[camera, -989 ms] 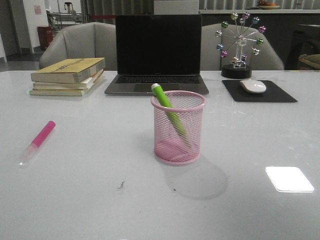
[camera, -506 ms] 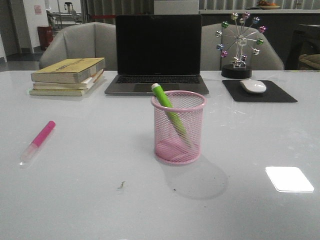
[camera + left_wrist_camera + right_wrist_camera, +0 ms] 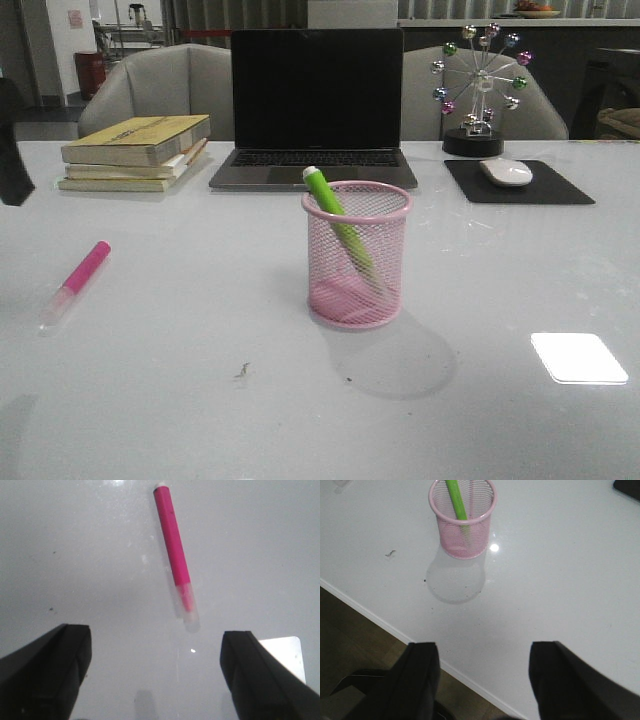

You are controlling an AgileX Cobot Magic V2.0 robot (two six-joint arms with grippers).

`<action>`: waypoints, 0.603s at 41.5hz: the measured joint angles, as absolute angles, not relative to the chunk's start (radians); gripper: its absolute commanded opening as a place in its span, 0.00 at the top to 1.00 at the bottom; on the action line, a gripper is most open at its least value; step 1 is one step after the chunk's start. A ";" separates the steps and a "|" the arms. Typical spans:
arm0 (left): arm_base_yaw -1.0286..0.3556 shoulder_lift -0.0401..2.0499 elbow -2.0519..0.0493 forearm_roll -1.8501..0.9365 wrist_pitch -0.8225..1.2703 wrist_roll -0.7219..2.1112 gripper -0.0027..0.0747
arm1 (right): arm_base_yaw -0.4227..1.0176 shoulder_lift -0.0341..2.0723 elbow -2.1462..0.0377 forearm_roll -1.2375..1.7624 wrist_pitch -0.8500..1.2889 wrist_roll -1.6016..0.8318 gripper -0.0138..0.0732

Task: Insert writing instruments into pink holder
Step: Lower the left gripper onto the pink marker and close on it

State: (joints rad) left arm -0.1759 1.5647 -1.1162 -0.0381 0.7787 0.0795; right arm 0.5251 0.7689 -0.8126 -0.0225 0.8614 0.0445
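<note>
Pink holder [image 3: 358, 255] stands upright mid-surface, in front of the laptop [image 3: 315, 105]. Green marker [image 3: 335, 225] is inside it, leaning, whitish tip poking over the rim on the left-arm side. Pink marker [image 3: 76, 281] lies flat on the white surface [image 3: 180, 400], well apart from the holder on the left side, translucent end pointing toward the robot.

Left end effector [image 3: 155, 672] hovers above the pink marker, fingers [image 3: 47, 672] spread wide and grasping nothing (marker's clear end sits between and beyond the two fingers in the wrist view, no contact). In the front view only a dark sliver of the left arm [image 3: 12, 160] shows at the edge.

Right end effector [image 3: 482, 680] is also released, fingers [image 3: 417, 677] wide apart and holding nothing, hanging over the near edge of the surface with the holder and green marker well ahead of it.

Background: stack of books [image 3: 135, 152] left of the laptop, mouse [image 3: 506, 172] on a black pad [image 3: 517, 184] to the right, ball-wheel desk toy [image 3: 480, 85] behind the pad. Bright light patch [image 3: 578, 358] on the surface near right.
</note>
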 measured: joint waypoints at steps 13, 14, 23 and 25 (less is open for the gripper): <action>-0.176 1.867 -1.346 -0.068 0.770 0.079 0.22 | 0.525 0.769 -0.813 -0.023 0.861 0.044 0.26; -0.176 1.882 -1.357 -0.068 0.770 0.078 0.22 | 0.525 0.769 -0.813 -0.023 0.861 0.044 0.26; -0.176 2.010 -1.451 -0.066 0.769 0.078 0.22 | 0.525 0.769 -0.813 -0.023 0.862 0.044 0.26; -0.176 2.028 -1.466 -0.062 0.768 0.078 0.22 | 0.525 0.769 -0.813 -0.023 0.862 0.044 0.26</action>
State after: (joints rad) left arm -0.1759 2.0275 -1.4664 -0.0620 0.7678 0.0777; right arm 0.5251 0.7689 -0.8126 -0.0225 0.8618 0.0445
